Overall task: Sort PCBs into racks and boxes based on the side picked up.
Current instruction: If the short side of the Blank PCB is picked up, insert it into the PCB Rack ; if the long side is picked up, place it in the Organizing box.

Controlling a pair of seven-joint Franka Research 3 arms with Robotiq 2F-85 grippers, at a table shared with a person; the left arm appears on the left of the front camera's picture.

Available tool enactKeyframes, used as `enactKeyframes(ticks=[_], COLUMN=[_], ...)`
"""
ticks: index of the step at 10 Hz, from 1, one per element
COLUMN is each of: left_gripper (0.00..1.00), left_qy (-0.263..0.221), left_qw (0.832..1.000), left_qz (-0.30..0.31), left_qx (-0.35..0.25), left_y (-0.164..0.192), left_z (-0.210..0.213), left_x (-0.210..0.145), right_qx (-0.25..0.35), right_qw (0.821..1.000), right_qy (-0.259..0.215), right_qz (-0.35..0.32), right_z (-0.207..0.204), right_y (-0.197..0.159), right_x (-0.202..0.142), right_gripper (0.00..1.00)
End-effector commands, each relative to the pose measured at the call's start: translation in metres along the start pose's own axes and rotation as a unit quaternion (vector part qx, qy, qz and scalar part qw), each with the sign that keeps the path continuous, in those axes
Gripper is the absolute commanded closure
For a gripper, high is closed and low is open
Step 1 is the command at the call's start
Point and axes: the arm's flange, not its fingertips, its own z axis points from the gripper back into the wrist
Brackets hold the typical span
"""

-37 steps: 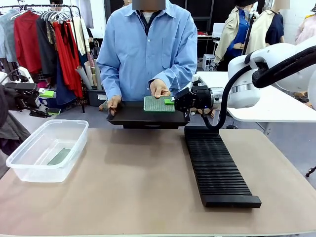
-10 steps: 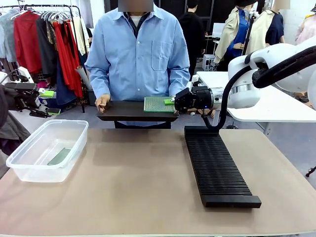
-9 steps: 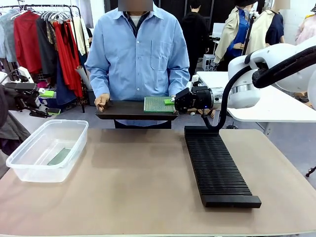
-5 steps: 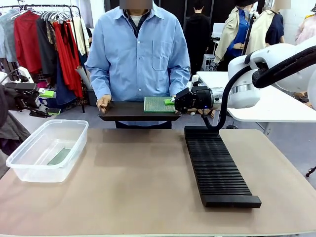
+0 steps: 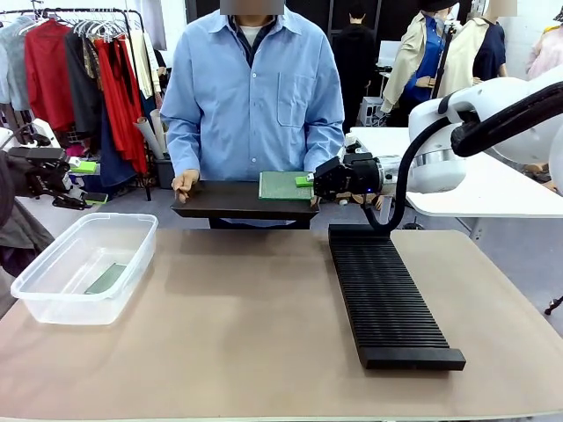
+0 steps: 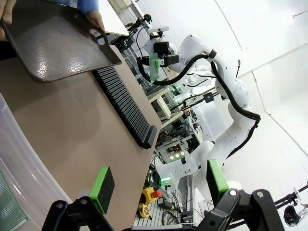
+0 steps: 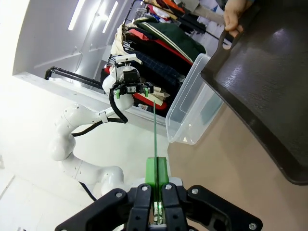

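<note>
As you look across from the front camera, one tan table spans the picture, and one person in a blue shirt stands at its far side. One long black rack, slotted across its length, lies on the table's right half, running from the far edge toward you. One clear plastic tub sits at the table's left edge, well apart from the rack. One shallow black tray is held level above the far edge by the person; a hand grips its left end, and the left wrist view shows both hands on it. You can count two PCBs. The first PCB is pinched at its right edge by the right gripper, fingers closed tight on it, over the tray's right end. From the right wrist camera it shows edge-on as a thin green line, and the left wrist view shows it apart from the tray. The second PCB lies flat on the tub's floor. Your left gripper hangs at the far left, near the tub, its two green pads spread wide with nothing between them
</note>
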Motion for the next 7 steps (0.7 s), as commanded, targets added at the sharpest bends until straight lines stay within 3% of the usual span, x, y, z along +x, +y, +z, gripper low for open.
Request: enactKeyframes(ticks=[1,5,7], left_gripper=[0.00,0.00,0.00], left_qy=[0.000,0.000,0.000], left_qw=[1.000,1.000,1.000], left_qz=[-0.001,-0.001,-0.001], left_qx=[-0.001,-0.001,-0.001], left_y=[-0.002,-0.002,-0.002], left_z=[0.000,0.000,0.000], left_x=[0.000,0.000,0.000], right_qx=[0.024,0.017,0.002], right_qw=[0.998,0.995,0.993], right_qy=[-0.004,-0.017,-0.026], right_qz=[0.053,0.094,0.114], right_z=[0.033,0.118,0.152], right_y=[0.002,-0.031,-0.031], right_x=[-0.020,-0.074,-0.091], right_gripper=[1.00,1.00,1.00])
